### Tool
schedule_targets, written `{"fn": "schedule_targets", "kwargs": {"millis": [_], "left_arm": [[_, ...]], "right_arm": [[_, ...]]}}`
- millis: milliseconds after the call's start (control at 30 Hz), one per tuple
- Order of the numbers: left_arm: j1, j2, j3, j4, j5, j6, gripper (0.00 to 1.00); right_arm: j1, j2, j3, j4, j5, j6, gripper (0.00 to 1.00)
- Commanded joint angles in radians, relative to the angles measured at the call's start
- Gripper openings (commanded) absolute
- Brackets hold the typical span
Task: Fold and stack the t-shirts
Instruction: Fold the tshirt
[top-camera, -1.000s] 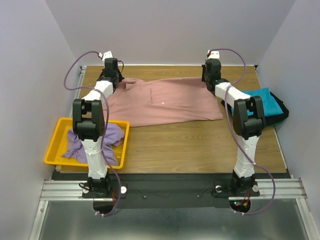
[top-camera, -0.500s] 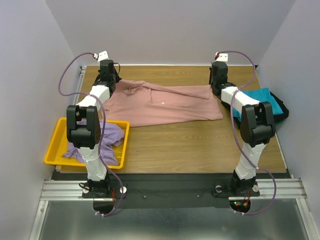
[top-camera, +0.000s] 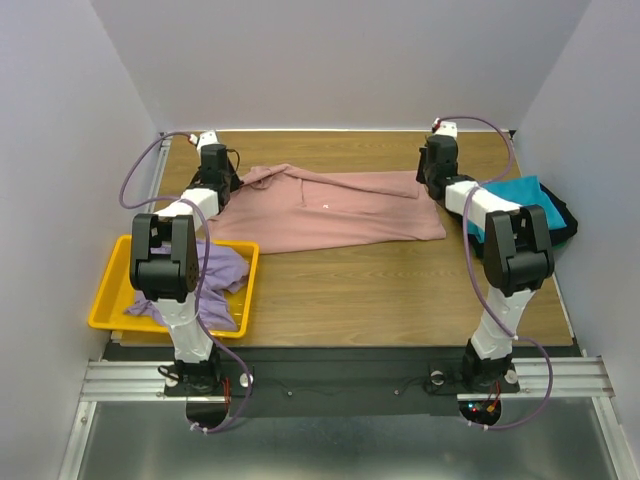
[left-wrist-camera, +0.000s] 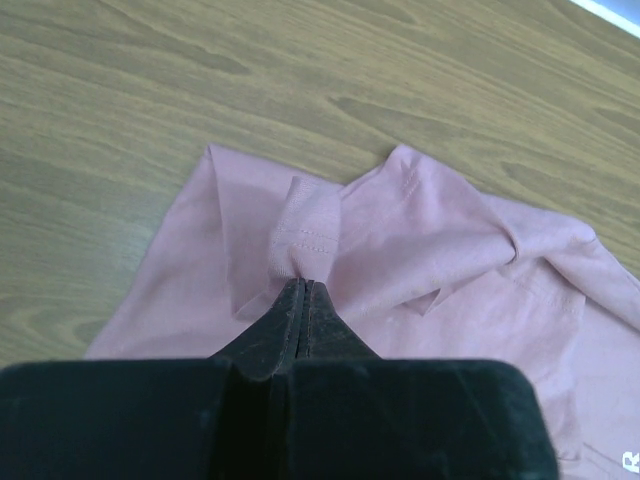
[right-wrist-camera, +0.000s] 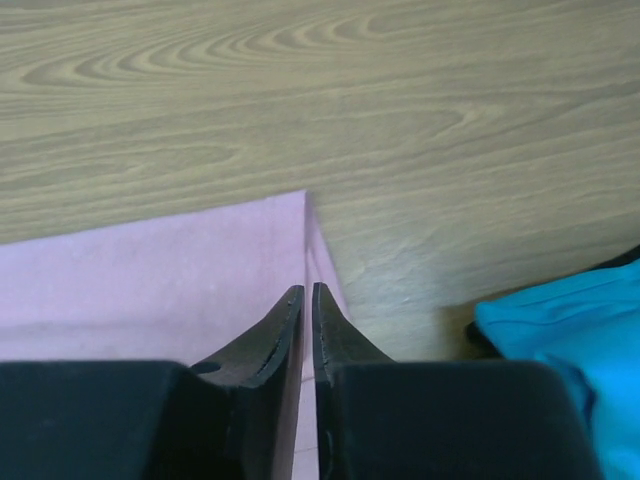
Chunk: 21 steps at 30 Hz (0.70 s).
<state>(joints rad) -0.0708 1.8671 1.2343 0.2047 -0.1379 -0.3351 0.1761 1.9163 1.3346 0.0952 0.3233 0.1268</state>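
Note:
A dusty pink t-shirt (top-camera: 330, 210) lies spread across the back middle of the table. My left gripper (top-camera: 232, 187) is at its left end, shut on a bunched fold of the pink cloth (left-wrist-camera: 450, 250), as the left wrist view shows at the jaws (left-wrist-camera: 303, 283). My right gripper (top-camera: 428, 190) is over the shirt's right corner (right-wrist-camera: 150, 270). Its jaws (right-wrist-camera: 308, 290) stand a thin slit apart, and the corner lies flat on the wood beneath them. A teal t-shirt (top-camera: 515, 200) rests on a black one (top-camera: 560, 225) at the right. A lavender t-shirt (top-camera: 215, 270) is crumpled in the bin.
The yellow plastic bin (top-camera: 105, 290) sits at the near left beside the left arm. The teal cloth (right-wrist-camera: 570, 330) lies just right of my right gripper. Bare wood runs along the table's front. Walls close in the back and both sides.
Both grippers have come down and the shirt's back edge has settled lower and flatter on the table. The right jaws have parted slightly; the left stays shut on the cloth.

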Motion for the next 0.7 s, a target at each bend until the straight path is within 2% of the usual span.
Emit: {"fn": "schedule_targets", "kwargs": {"millis": [0,100,233,267,667], "left_arm": [[0.002,-0.051,-0.035,0.053,0.037,-0.024,0.0],[0.002,-0.048,-0.062,0.071,0.063,-0.031,0.0],[0.0,-0.029,-0.073,0.087,0.093,-0.036,0.0],[0.0,-0.026,-0.075,0.09,0.096,-0.036,0.0],[-0.003,-0.014,-0.107,0.102,0.1,-0.044,0.0]], "right_arm": [[-0.006,-0.028,-0.002,0.018,-0.061,0.1,0.18],[-0.006,0.012,0.015,-0.017,-0.066,0.163,0.32],[-0.006,0.059,0.052,-0.049,-0.061,0.186,0.33],[-0.006,0.07,0.058,-0.057,-0.056,0.189,0.39],[-0.006,0.141,0.094,-0.124,-0.053,0.218,0.39]]}}
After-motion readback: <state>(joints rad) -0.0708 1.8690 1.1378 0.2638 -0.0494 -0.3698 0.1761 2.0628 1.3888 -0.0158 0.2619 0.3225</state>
